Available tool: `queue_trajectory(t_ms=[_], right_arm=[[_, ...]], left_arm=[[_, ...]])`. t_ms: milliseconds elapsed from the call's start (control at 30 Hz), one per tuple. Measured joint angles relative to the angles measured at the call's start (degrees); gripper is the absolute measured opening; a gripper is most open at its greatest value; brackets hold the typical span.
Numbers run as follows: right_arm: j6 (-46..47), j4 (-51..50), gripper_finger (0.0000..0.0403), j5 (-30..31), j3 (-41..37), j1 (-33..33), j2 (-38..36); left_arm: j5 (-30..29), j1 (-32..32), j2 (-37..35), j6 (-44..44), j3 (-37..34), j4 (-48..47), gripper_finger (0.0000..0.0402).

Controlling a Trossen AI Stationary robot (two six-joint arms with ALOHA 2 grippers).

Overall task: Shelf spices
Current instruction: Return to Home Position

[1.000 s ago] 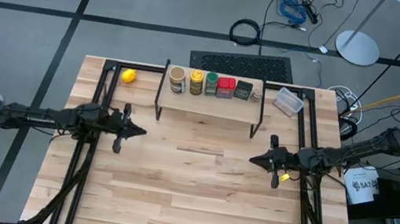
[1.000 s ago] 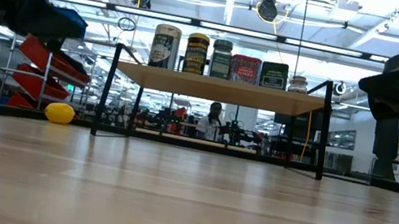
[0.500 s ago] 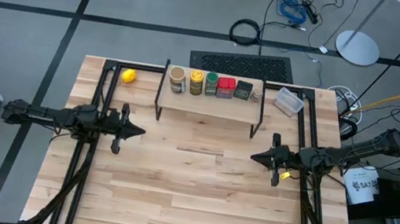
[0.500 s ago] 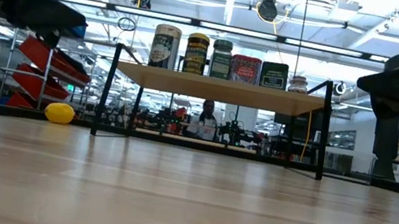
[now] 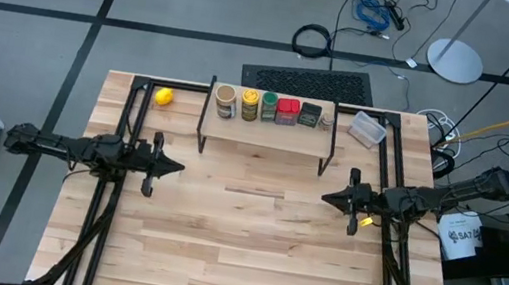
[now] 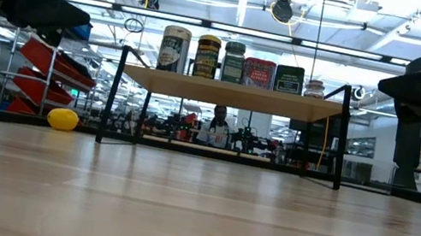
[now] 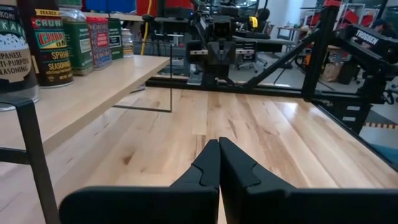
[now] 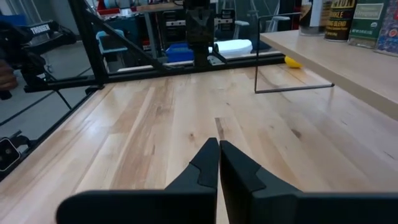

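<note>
Several spice containers stand in a row on the shelf's plank top (image 5: 266, 134): a tan round-topped jar (image 5: 225, 101), a yellow-lidded jar (image 5: 249, 103), a green-lidded jar (image 5: 268, 106), a red square tin (image 5: 286, 112), a dark box (image 5: 310, 115) and a tiny brownish jar (image 5: 326, 121). The shelf (image 6: 232, 94) stands on thin black legs at the table's far middle. My left gripper (image 5: 180, 165) hovers shut over the table's left half. My right gripper (image 5: 323, 197) hovers shut over the right half. Both point toward the table's middle and hold nothing.
A yellow lemon-like ball (image 5: 163, 97) lies left of the shelf, and a clear plastic tub (image 5: 367, 129) right of it. Black frame rails (image 5: 127, 113) run along both table sides. Bare wood (image 5: 241, 232) stretches between the grippers and to the near edge. A person shows far behind in the low view.
Both arms have stayed nearly in place. Their fingers have stayed shut. The spices and the shelf have kept still.
</note>
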Motion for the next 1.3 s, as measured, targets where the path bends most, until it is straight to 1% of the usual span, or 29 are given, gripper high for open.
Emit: queue_trajectory(t_ms=[333, 400, 533, 633, 700, 767, 900, 967, 1100, 1167, 1300], right_arm=[[-2.9, -7.5, 0.0, -1.0, 0.0, 0.0, -10.3], [-4.6, -7.6, 0.0, -3.3, 0.0, 0.0, -12.3], [-7.1, -7.6, 0.0, -3.7, 0.0, -0.5, -15.3], [-8.0, -7.6, 0.0, -4.3, 0.0, -1.8, -16.0], [-8.3, -8.1, 0.0, -6.3, 0.0, -3.1, -16.3], [-8.5, -8.1, 0.0, -8.7, 0.0, -5.0, -16.6], [-8.6, -8.4, 0.0, -15.7, 0.0, -9.7, -16.6], [-8.7, -9.5, 0.0, -17.6, 0.0, -11.9, -16.6], [-8.6, -9.9, 0.0, -20.4, 0.0, -15.0, -16.5], [-8.5, -9.9, 0.0, -21.5, 0.0, -15.4, -16.5], [-9.1, -9.9, 0.0, -21.6, 0.0, -15.4, -16.5]], left_arm=[[0.0, 0.0, 0.0, 0.0, 0.0, 0.0, 0.0], [0.0, 0.0, 0.0, 0.0, 0.0, 0.0, 0.0], [0.0, 0.0, 0.0, 0.0, 0.0, 0.2, 0.0], [0.0, 0.0, 0.0, 0.7, 0.0, 0.6, 0.0], [0.0, 0.0, 0.0, 1.0, 0.0, 0.7, 0.0], [0.0, 0.0, 0.0, 1.0, 0.0, 0.8, 0.0], [0.0, 0.0, 0.0, 1.0, 0.0, 1.3, 0.0], [0.0, 0.0, 0.0, 1.1, 0.0, 1.3, 0.0], [0.0, 0.0, 0.0, 1.2, 0.0, 1.2, 0.0], [0.0, 0.0, 0.0, 1.7, 0.0, 1.1, 0.0], [-0.1, 0.0, 0.0, 3.1, 0.1, 0.9, 0.0]])
